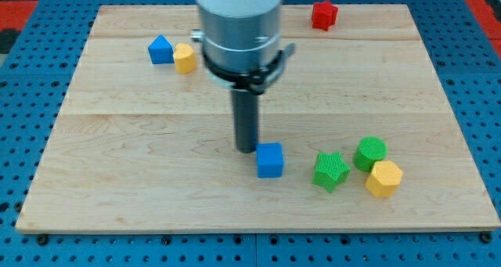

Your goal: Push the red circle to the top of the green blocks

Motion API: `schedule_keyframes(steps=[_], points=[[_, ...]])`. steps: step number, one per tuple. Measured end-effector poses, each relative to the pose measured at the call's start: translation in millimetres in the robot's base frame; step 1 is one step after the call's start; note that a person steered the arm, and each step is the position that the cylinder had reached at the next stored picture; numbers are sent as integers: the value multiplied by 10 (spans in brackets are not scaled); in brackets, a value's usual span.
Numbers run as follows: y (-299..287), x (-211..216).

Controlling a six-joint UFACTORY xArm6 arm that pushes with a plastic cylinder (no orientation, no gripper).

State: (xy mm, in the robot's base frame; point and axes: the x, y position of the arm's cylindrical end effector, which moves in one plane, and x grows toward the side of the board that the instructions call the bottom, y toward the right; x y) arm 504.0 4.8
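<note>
My tip (pixel 247 148) rests on the board just left of and above a blue cube (pixel 270 160), close to it or touching. A green star (pixel 331 171) and a green round block (pixel 370 153) lie to the view's right of the cube, near the bottom. The only red block in sight (pixel 323 14) sits at the top right edge; its shape looks more like a star than a circle. No red circle shows; the arm's body hides part of the board's top middle.
A yellow hexagon (pixel 383 178) touches the green round block at its lower right. A blue block (pixel 160 49) and a yellow block (pixel 185 58) sit together at the top left. The wooden board (pixel 117 181) lies on a blue perforated table.
</note>
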Motion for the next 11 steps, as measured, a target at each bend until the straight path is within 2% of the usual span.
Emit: schedule_keyframes(steps=[1, 2, 3, 4, 5, 6, 7, 8, 10, 11], points=[[597, 202], [219, 123], [-483, -358], [-568, -1128], [-1301, -1756], [-340, -1937], [170, -1506], [293, -954], [889, -493], [803, -424]])
